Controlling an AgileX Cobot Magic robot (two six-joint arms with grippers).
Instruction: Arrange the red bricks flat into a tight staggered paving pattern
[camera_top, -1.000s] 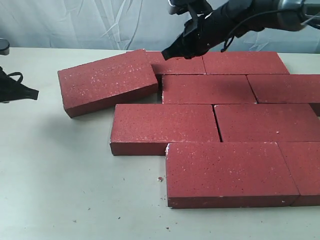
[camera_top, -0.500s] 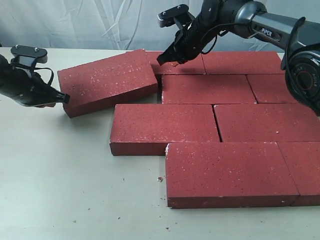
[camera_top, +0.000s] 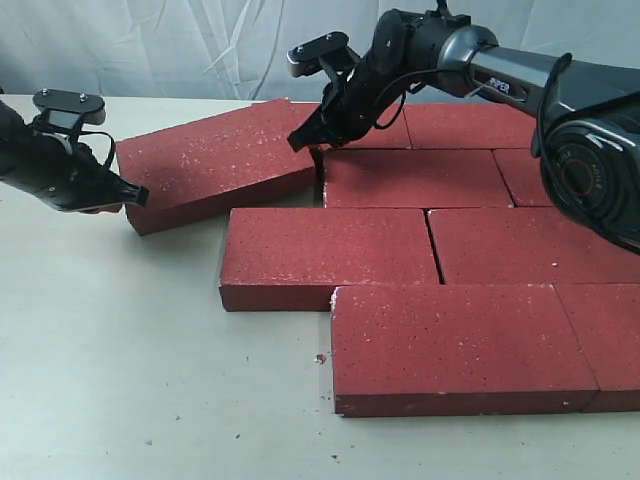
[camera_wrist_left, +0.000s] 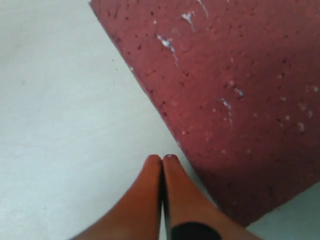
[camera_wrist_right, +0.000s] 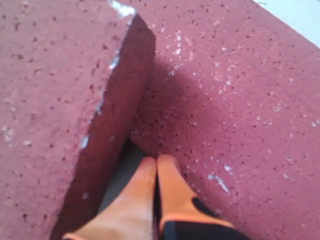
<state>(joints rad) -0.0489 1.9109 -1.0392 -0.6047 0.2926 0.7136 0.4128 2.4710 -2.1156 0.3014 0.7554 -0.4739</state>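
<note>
On the bench, the laid red bricks fill the right side from near edge to far edge; no container shows. One skewed brick lies angled near the far edge, its inner corner at the back row. The left jaws, pressed together and empty, sit at its outer end. The right jaws, likewise closed on nothing, sit at that inner corner. Best to push low and evenly, swing it square, then slide it tight without shifting laid courses.
</note>
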